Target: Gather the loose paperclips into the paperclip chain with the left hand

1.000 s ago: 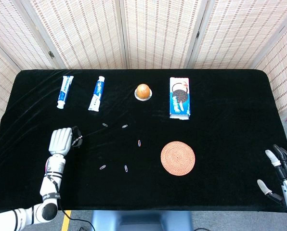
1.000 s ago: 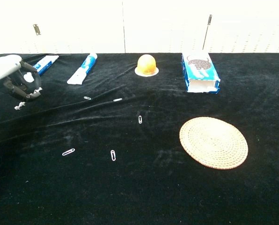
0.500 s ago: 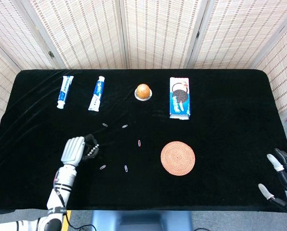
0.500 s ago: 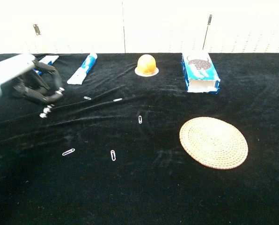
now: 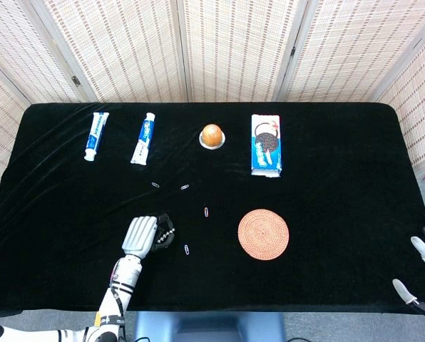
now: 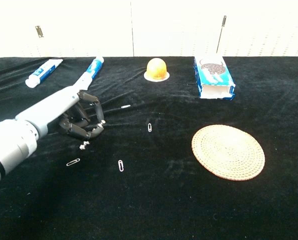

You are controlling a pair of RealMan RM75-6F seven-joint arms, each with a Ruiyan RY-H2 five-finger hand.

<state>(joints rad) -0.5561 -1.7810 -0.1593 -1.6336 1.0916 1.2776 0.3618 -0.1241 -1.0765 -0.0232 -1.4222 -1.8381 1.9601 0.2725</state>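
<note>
My left hand (image 5: 144, 236) hovers over the front-left of the black table (image 5: 341, 164), fingers curled in, pinching a short paperclip chain (image 5: 167, 231). In the chest view the chain (image 6: 84, 145) dangles below the hand (image 6: 79, 120), just above the cloth. Loose paperclips lie around it: one (image 6: 73, 162) and another (image 6: 120, 165) in front of the hand, one (image 6: 149, 127) to its right, and one (image 6: 125, 106) further back. The head view also shows a clip (image 5: 155, 184) behind the hand. My right hand (image 5: 421, 271) shows only at the bottom right edge, fingers apart, holding nothing.
Two toothpaste tubes (image 5: 96, 135) (image 5: 142, 138) lie at the back left. An orange ball on a small dish (image 5: 212, 135) and a cookie box (image 5: 265, 144) stand at the back centre. A round woven coaster (image 5: 263, 234) lies right of the clips.
My left hand has carried the chain rightward and toward the front edge, in among the loose clips. The right hand has slid further out at the lower right edge.
</note>
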